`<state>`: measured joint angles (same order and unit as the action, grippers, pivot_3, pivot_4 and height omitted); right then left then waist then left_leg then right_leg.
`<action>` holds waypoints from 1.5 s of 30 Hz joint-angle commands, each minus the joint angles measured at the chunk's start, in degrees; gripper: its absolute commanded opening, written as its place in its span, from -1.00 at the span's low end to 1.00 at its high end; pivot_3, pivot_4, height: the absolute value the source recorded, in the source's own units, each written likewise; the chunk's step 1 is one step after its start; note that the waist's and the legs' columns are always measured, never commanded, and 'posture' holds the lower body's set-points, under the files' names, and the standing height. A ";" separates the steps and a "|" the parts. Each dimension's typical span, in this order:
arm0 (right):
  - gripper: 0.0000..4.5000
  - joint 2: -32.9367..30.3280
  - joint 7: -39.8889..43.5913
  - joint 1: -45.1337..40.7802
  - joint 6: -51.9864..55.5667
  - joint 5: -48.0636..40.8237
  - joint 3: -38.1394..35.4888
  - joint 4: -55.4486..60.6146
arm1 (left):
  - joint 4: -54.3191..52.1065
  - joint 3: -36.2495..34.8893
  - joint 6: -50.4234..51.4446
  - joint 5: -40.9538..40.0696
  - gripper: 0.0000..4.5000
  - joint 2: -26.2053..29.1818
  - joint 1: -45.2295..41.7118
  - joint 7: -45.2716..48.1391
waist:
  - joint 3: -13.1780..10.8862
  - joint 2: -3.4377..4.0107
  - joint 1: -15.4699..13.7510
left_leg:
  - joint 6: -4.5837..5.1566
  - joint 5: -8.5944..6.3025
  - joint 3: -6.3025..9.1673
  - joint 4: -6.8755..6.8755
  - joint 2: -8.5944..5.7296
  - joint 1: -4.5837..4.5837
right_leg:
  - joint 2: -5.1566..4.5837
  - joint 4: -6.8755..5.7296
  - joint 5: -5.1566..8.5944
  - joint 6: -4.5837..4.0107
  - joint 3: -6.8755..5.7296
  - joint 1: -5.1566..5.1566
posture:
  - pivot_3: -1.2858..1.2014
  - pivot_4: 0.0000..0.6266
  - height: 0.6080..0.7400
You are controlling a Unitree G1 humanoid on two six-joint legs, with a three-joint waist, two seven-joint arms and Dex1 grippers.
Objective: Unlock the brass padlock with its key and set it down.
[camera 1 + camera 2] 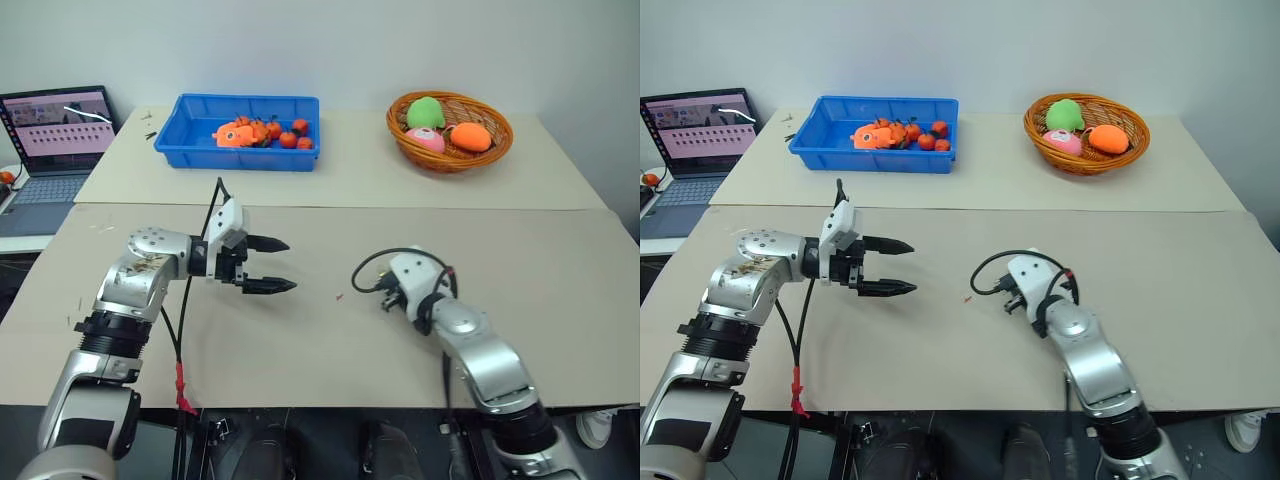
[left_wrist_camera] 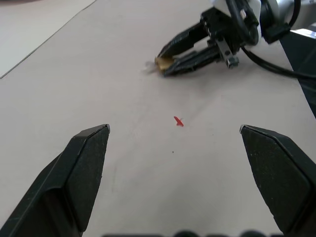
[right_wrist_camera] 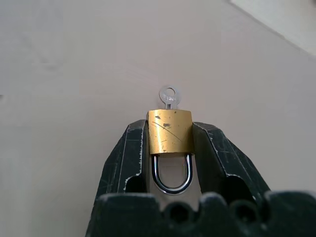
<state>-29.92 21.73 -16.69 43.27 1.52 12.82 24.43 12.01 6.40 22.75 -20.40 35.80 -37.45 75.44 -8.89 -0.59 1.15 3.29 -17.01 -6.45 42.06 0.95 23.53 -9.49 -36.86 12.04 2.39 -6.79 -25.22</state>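
Brass shows between the two black fingers of the right gripper (image 3: 170, 143): they are closed on the flat sides of the brass padlock (image 3: 170, 131), one finger pressing each side of its yellow body. The silvery shackle (image 3: 171, 176) loops back toward the wrist, between the fingers, and looks seated in the body. The key (image 3: 170, 97) stands in the far end of the padlock, its small round bow sticking out past the fingertips. In the left wrist view the same gripper (image 2: 165, 61) points across the table with the padlock (image 2: 163, 62) at its tip, low over the surface; whether it touches the table I cannot tell.

Facing it, well apart, the left gripper (image 1: 272, 264) hovers over the beige table (image 1: 560, 270) with its jaws spread wide and nothing between them, its fingers pointing toward the right arm. A small red speck (image 2: 178, 121) lies on the table between the two grippers.

Farther back, a blue tray (image 1: 190, 145) holds orange fruits (image 1: 265, 132), and a wicker basket (image 1: 450, 162) holds plush toys (image 1: 445, 127) in green, pink and orange. A laptop (image 1: 55, 150) sits open at the left edge.
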 commanded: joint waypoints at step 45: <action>-0.59 -11.93 16.54 -8.96 -51.26 22.19 3.79 -6.04 | 4.60 -5.90 34.09 -17.44 0.72 -12.15 -11.30 -9.46 | -0.17 -0.28 -0.29 | 0.00 0.00 0.11 0.23 0.01 0.10 | -0.06 0.01 0.03 0.05 -0.21 0.12 | 0.03 -0.52 0.28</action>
<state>-41.89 38.73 -25.49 -7.37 23.52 19.34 16.86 16.74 2.34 53.80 -35.01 23.10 -47.03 64.86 -9.06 -0.88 0.86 3.30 -17.01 -6.35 42.28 0.96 23.63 -9.56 -36.84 12.07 2.44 -7.00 -25.10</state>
